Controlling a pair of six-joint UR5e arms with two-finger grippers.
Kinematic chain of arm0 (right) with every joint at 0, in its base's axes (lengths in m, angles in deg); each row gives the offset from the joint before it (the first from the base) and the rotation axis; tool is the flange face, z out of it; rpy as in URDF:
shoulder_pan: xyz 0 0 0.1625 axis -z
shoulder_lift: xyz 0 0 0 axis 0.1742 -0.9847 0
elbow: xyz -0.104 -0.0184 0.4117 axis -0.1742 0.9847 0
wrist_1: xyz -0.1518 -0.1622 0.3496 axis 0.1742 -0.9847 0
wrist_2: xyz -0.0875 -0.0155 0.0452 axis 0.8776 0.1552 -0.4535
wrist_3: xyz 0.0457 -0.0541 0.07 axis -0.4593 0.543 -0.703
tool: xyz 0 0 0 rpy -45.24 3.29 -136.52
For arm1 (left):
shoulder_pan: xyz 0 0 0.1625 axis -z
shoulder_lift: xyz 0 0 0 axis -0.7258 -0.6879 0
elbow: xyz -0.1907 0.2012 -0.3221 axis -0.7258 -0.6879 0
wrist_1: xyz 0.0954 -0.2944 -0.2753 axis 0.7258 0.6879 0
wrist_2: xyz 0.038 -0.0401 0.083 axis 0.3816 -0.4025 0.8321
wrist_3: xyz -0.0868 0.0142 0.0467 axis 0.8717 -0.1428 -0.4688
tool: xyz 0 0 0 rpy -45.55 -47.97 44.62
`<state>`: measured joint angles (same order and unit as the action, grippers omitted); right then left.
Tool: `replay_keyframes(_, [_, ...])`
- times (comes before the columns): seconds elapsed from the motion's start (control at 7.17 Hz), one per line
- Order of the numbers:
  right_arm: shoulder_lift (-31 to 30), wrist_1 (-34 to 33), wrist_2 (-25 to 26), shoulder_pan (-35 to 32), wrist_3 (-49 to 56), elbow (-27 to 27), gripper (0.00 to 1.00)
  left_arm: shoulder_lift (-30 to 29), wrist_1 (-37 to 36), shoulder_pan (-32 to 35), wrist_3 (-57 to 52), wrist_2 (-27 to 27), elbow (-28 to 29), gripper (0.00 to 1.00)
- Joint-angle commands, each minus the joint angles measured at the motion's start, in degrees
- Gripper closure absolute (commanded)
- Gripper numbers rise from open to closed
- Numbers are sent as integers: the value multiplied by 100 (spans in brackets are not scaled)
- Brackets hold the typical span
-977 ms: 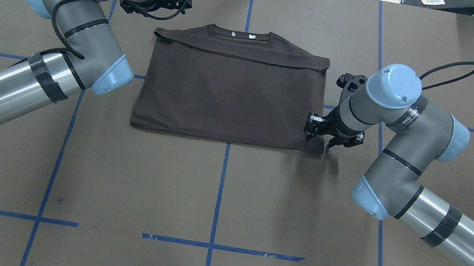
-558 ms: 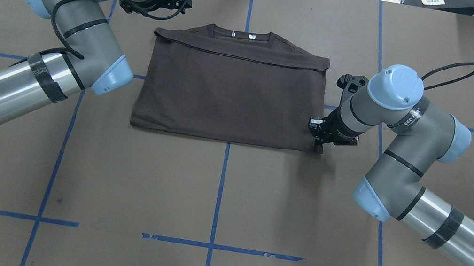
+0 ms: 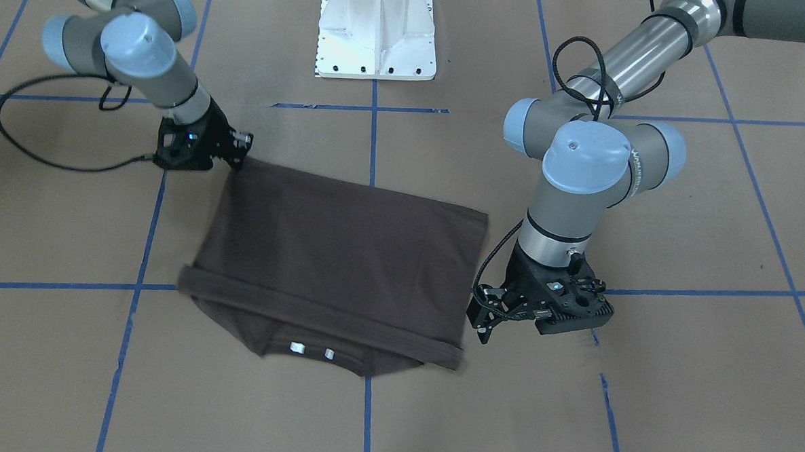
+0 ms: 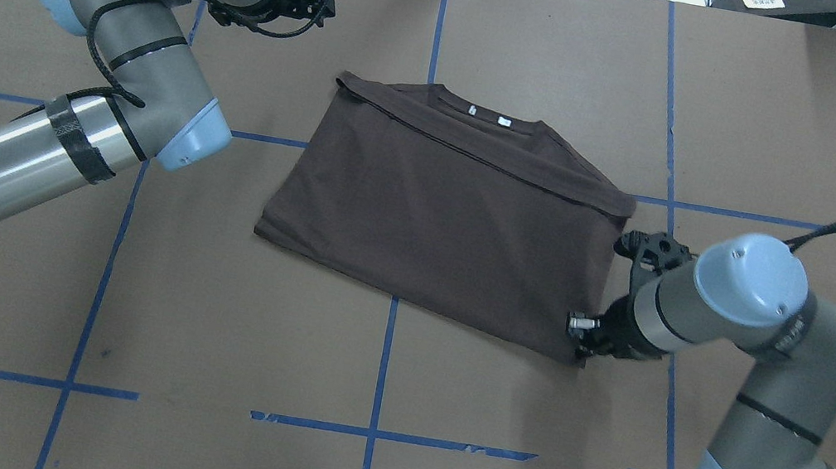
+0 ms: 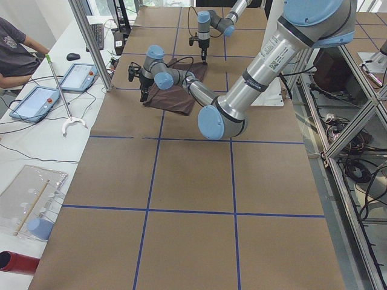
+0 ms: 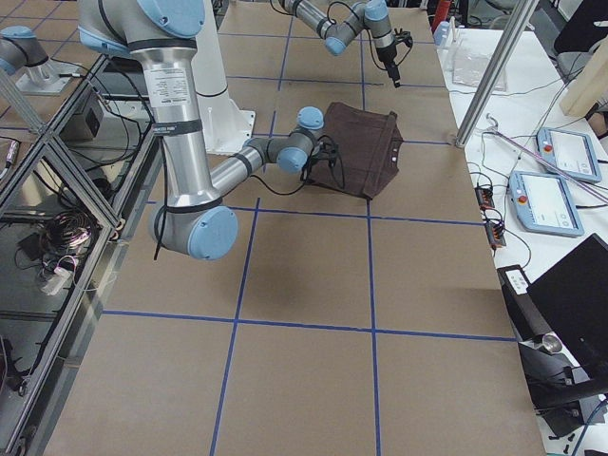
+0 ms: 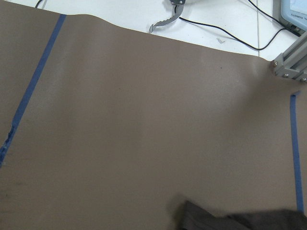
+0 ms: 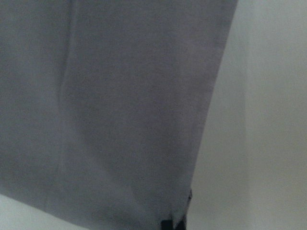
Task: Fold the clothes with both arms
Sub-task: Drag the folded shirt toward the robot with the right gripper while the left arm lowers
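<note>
Moved: the T-shirt [image 4: 446, 214] is found dragged and turned since a second ago, when it lay square to the blue tape lines [image 4: 383, 363]. Its right side is now drawn toward the robot, and the right hand [image 4: 583, 346] is shifted nearer the robot along with it.
T-shirt: it is laid flat and folded on the brown counter [image 4: 201, 334], askew to the tape grid. The collar and white tags [image 4: 487, 115] are turned away from the robot.
Right hand: it is clamped on the near right corner of the T-shirt. In the right wrist view the cloth is seen running right up to a black finger at the lower edge.
Left hand: the left hand [image 3: 483, 318] is held with its fingers apart, and nothing is gripped between them.
T-shirt to left hand: the hand is placed near the far left corner, at the collar end, but apart from the cloth. Only that corner is caught, at the lower edge of the left wrist view.
Pedestal: the white pedestal [image 3: 377, 35] is seen on the robot's side of the counter, well apart from the T-shirt.
</note>
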<state>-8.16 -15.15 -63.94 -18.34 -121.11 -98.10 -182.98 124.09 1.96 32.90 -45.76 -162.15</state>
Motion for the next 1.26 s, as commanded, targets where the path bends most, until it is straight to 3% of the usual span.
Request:
replay_keyframes(0.0, [-1418, 7, 132, 1275, -408, -1391, 100, 107, -7, -15, 39, 27, -219, 0])
replay_keyframes(0.14, [-1422, 16, 210, 2030, -993, -1579, 100, 212, -7, -41, 75, 36, -403, 0])
replay_keyframes(0.28, [-1414, 25, 837, 2847, -1625, -1711, 100, 300, -16, -85, 144, 18, -596, 0])
replay_keyframes(0.42, [-1379, 25, 1044, 3072, -1823, -1791, 3, 380, -25, -146, 197, 18, -772, 0])
replay_keyframes(0.7, [-1274, 25, 1081, 2796, -1834, -1888, 0, 590, -522, -583, 643, 1, -1412, 0])
replay_keyframes(0.98, [-889, 25, 1107, 1858, -1764, -1871, 0, 985, -1200, -1705, 2097, 36, -2387, 0])
replay_keyframes(1.12, [-564, 25, 1098, 1409, -1755, -1853, 0, 1030, -1377, -2303, 2914, 201, -2504, 4])
